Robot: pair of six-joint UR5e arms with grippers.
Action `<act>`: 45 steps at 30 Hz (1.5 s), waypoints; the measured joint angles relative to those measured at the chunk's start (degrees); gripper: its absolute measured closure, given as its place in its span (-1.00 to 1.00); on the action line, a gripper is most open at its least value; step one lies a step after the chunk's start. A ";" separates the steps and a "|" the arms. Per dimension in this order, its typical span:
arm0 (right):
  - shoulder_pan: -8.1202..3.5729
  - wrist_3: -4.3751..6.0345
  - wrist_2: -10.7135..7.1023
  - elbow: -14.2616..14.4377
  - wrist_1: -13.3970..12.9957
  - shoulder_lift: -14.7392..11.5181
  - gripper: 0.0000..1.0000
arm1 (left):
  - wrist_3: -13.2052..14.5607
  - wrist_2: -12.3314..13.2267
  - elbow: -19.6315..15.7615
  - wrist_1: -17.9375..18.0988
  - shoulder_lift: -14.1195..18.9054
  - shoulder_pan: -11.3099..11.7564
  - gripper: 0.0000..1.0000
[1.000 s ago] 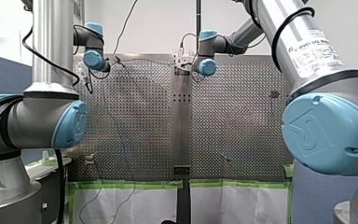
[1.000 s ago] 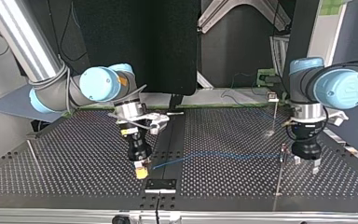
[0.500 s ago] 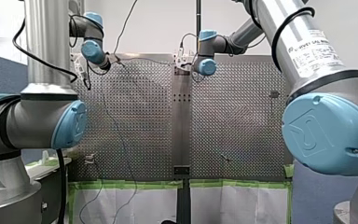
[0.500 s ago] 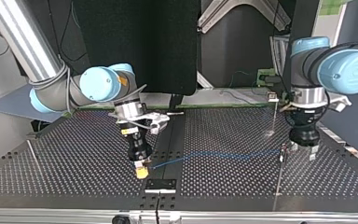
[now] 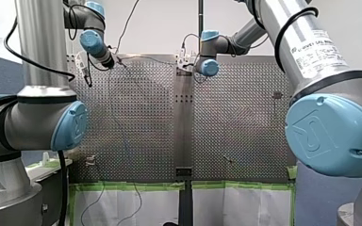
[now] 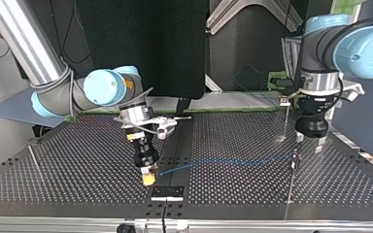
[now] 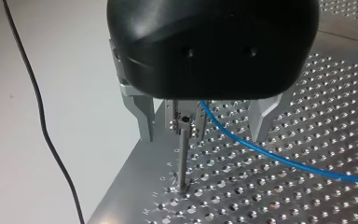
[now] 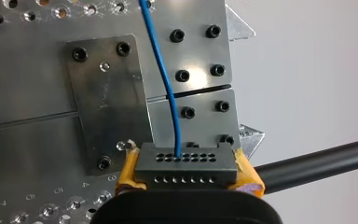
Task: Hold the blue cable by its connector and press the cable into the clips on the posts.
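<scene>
Just one blue cable [image 6: 223, 161], one connector [image 8: 186, 165], left hand [image 6: 308, 143], right hand [image 6: 148, 178].

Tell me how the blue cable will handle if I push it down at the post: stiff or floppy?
Probably floppy and light: the blue cable is thin and curves gently between the connector and the post. It would likely bow sideways under a push, so press close to the clip. My right pincer clamps only the connector, so the span may shift.
</scene>
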 joint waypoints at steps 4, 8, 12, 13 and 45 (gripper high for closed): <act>0.03 0.00 0.02 0.00 0.12 0.00 1.00 | 0.00 0.06 -0.01 -2.11 0.32 -0.12 -1.00; 0.04 0.00 0.01 0.00 0.22 0.00 1.00 | 0.35 1.01 -0.01 -3.92 1.58 -1.03 -1.00; 0.01 0.00 0.01 0.00 0.26 -0.01 1.00 | 1.23 2.13 0.01 -4.07 2.85 -1.71 -1.00; -0.01 0.00 0.01 0.00 0.26 -0.01 1.00 | 1.52 2.31 0.03 -3.84 3.04 -1.81 -1.00; 0.15 0.00 0.05 0.00 1.13 0.01 1.00 | 12.61 -2.52 1.09 -1.57 2.06 -4.03 -1.00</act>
